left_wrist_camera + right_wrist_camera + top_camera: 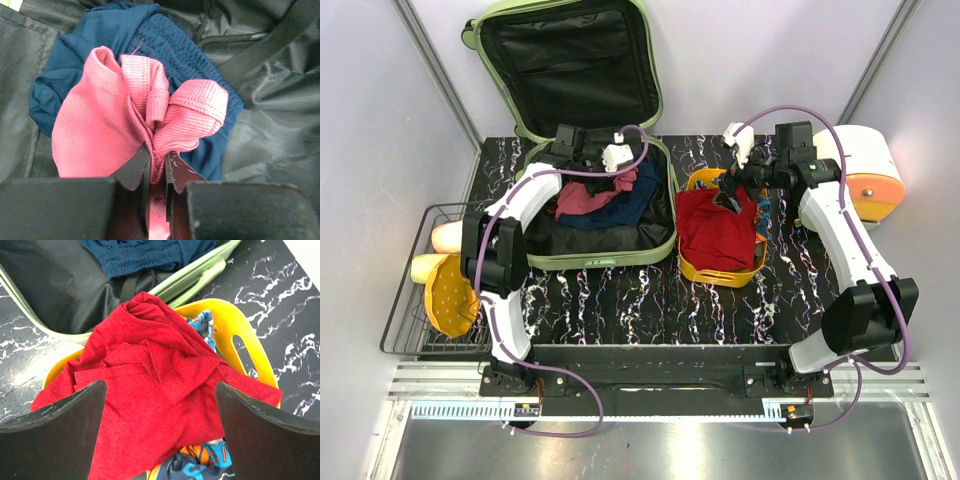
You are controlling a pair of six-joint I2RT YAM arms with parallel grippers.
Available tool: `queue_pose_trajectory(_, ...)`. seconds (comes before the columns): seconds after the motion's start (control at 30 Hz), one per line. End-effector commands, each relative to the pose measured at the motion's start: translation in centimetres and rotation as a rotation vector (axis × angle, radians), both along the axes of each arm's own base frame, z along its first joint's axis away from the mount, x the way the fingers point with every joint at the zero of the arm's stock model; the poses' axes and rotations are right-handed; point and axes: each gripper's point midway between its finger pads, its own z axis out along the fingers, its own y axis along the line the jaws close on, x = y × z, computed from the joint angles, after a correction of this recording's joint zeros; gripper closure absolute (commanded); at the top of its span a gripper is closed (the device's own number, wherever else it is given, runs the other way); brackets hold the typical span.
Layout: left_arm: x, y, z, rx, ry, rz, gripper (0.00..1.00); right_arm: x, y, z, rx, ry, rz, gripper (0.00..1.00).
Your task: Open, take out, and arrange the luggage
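Showing luggage (600, 260) open, red garment (715, 235) in tray (720, 277) at right; left gripper (157, 165) clamped on pink cloth (100, 135) not yet out, right gripper (160, 387) wide, empty.

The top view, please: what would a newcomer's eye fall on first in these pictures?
The pale-green luggage lies wide open at the far side of the table, lid raised. Inside it, the left pincer is shut on a pink garment atop navy clothing. To its right, a red cloth fills a yellow tray, the right pincer open above it.
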Motion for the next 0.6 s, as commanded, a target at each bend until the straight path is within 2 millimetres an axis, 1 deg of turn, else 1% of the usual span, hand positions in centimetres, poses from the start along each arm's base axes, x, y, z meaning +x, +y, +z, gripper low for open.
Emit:
queue_pose_trajectory(0.0, -2.8, -0.6, 7.5, -0.128, -0.043, -0.053, 1.0, -0.5, 2.4, 4.4, 0.149, -0.207, 0.108, 0.0)
queue_pose_trajectory(0.03, -3.3, -0.6, 7.8, -0.134, -0.039, -0.059, 1.0, -0.5, 3.4, 4.6, 0.183, -0.256, 0.151, 0.0)
queue_pose_trajectory(0.07, -4.0, -0.7, 8.2, -0.144, -0.037, -0.075, 1.0, -0.6, 4.0, 5.0, 0.203, -0.279, 0.166, 0.0)
queue_pose_trajectory(0.1, -4.7, -0.6, 9.2, -0.151, -0.046, -0.08, 1.0, -0.9, 4.4, 5.7, 0.219, -0.314, 0.179, 0.0)
queue_pose_trajectory(0.13, -5.1, -0.6, 9.5, -0.157, -0.047, -0.085, 1.0, -0.3, 5.1, 6.1, 0.23, -0.375, 0.177, 0.0)
queue_pose_trajectory(0.17, -5.6, -0.7, 10.0, -0.17, -0.044, -0.091, 1.0, -0.8, 6.5, 6.4, 0.241, -0.401, 0.205, 0.0)
queue_pose_trajectory(0.23, -6.7, -0.8, 11.4, -0.183, -0.054, -0.104, 1.0, -1.7, 7.9, 7.3, 0.261, -0.486, 0.268, 0.0)
queue_pose_trajectory(0.27, -7.2, -0.9, 12.0, -0.198, -0.055, -0.117, 1.0, -2.5, 9.0, 7.5, 0.266, -0.512, 0.309, 0.0)
queue_pose_trajectory(0.3, -8.0, -0.9, 12.9, -0.207, -0.061, -0.125, 1.0, -3.0, 9.5, 8.0, 0.27, -0.541, 0.334, 0.0)
queue_pose_trajectory(0.33, -8.4, -1.0, 13.4, -0.212, -0.068, -0.134, 1.0, -3.1, 10.1, 8.5, 0.271, -0.58, 0.344, 0.0)
queue_pose_trajectory(0.37, -9.0, -1.2, 13.7, -0.22, -0.066, -0.146, 1.0, -3.8, 11.2, 8.9, 0.272, -0.603, 0.376, 0.0)
queue_pose_trajectory(0.4, -9.7, -1.1, 14.3, -0.22, -0.074, -0.154, 1.0, -4.0, 11.7, 9.0, 0.274, -0.615, 0.386, 0.0)
queue_pose_trajectory(0.43, -10.3, -1.4, 14.6, -0.219, -0.08, -0.167, 1.0, -4.0, 12.1, 9.4, 0.276, -0.641, 0.388, 0.0)
queue_pose_trajectory(0.47, -10.8, -1.6, 14.4, -0.22, -0.074, -0.18, 1.0, -4.3, 12.5, 9.8, 0.277, -0.661, 0.399, 0.0)
queue_pose_trajectory(0.5, -11.6, -1.6, 15.0, -0.226, -0.082, -0.192, 1.0, -4.7, 13.3, 9.9, 0.283, -0.673, 0.42, 0.0)
queue_pose_trajectory(0.57, -13.0, -2.2, 15.0, -0.23, -0.075, -0.232, 1.0, -5.2, 14.1, 10.4, 0.286, -0.717, 0.456, 0.0)
